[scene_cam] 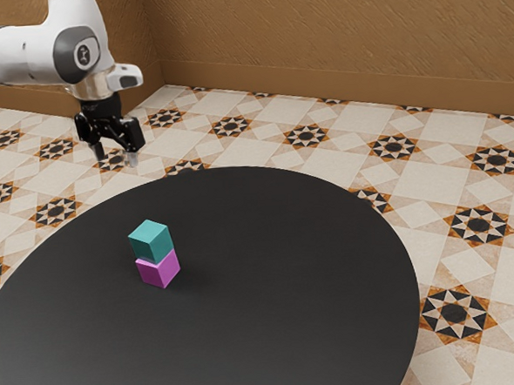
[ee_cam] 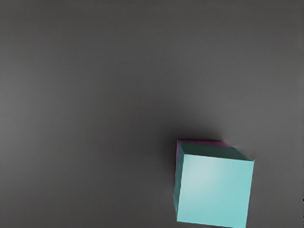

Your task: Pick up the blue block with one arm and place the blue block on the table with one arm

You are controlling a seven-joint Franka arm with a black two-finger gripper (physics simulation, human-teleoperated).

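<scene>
With jaws apart and empty, our gripper (scene_cam: 116, 157) hangs higher than the blue block (scene_cam: 152, 241), which sits atop a magenta block (scene_cam: 159, 271) on the round black table (scene_cam: 289, 286), leaving us, we judge, both pickup and tabletop placement to complete.

Upper block (scene_cam: 151, 241): teal, plain; top face rendered light aqua in the wrist view, sides shaded dark green-teal. Lower block (scene_cam: 159, 270): magenta-purple, unpatterned, lighter and darker faces seen. Tabletop (scene_cam: 289, 286): near-black, shown dark grey in the wrist view, no pattern printed. Floor (scene_cam: 270, 122): cream and beige, patterned with black-and-cream stars edged in orange. Wall (scene_cam: 334, 31): brown, marked with fine streaks; skirting (scene_cam: 321, 95) also brown. Arm (scene_cam: 26, 54): white, trimmed in dark grey. Gripper (scene_cam: 116, 157): coloured black, tips pale grey.
</scene>
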